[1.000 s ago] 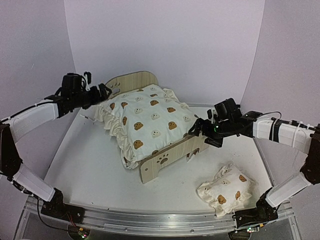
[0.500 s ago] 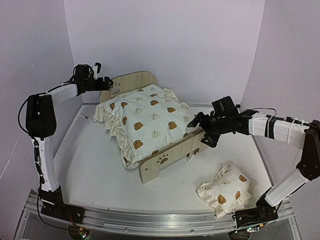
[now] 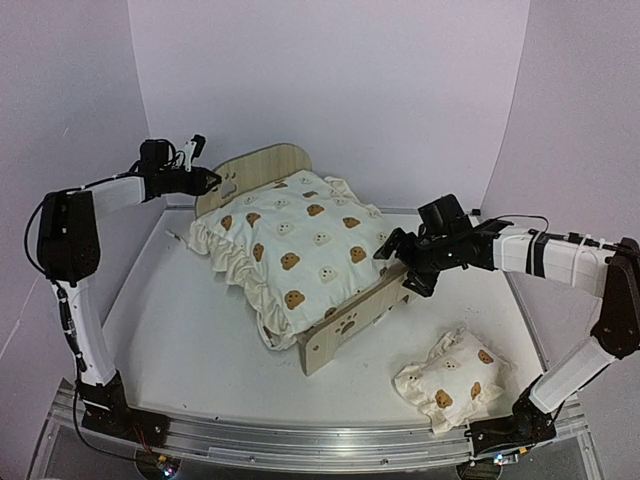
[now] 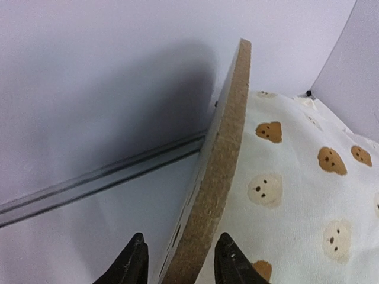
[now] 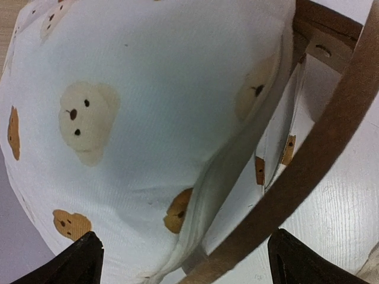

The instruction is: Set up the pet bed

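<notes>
Two grippers meet the bed (image 3: 372, 300) at opposite ends: the left gripper (image 4: 180, 260) pinches the headboard's (image 4: 228, 148) outer edge, close to the back wall (image 3: 330, 80), and the right gripper (image 3: 395, 255) hangs spread wide over the footboard's top edge (cushion (image 3: 300, 235) bulging between its fingers). The bed sits diagonally mid-table, ruffles spilling past its left edge. Bare table (image 3: 180, 340) lies left and in front, and the pillow (image 3: 450, 380) is well apart, near right.

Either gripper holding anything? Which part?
Left gripper straddles the pet bed headboard edge; grip can't be told. Right gripper open at the footboard, holding nothing.
</notes>
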Motion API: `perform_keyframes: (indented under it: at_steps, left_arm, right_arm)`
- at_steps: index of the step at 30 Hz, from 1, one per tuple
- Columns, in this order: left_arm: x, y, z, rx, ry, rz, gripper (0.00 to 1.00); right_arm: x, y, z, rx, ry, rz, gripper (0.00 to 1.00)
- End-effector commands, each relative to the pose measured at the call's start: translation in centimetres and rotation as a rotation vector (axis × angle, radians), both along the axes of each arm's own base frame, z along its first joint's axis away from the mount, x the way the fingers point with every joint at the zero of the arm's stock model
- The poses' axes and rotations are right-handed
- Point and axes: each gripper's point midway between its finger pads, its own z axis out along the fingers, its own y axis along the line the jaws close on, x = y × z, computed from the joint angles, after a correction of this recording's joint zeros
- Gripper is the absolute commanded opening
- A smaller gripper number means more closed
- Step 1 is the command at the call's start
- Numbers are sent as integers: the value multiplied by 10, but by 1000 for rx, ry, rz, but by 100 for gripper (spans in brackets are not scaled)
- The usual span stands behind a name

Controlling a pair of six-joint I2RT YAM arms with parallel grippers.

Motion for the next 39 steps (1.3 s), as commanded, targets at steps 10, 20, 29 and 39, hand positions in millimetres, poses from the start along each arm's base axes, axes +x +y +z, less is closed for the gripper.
perform_keyframes:
  at_steps: [10, 20, 29, 39]
  left_arm:
    - [-125, 3, 33, -130, 28, 158, 38]
    - [-153, 84, 54, -156, 158, 675, 88]
    - [-263, -36, 71, -221, 249, 186, 91]
    - [-398, -246, 1, -68, 338, -458, 66]
  right_arm:
    - [16, -16, 1, -183, -135, 138, 98]
    - [93, 44, 16, -210, -252, 293, 98]
    - [93, -40, 45, -709, -301, 330, 98]
    - [-11, -3, 69, -367, -417, 627, 98]
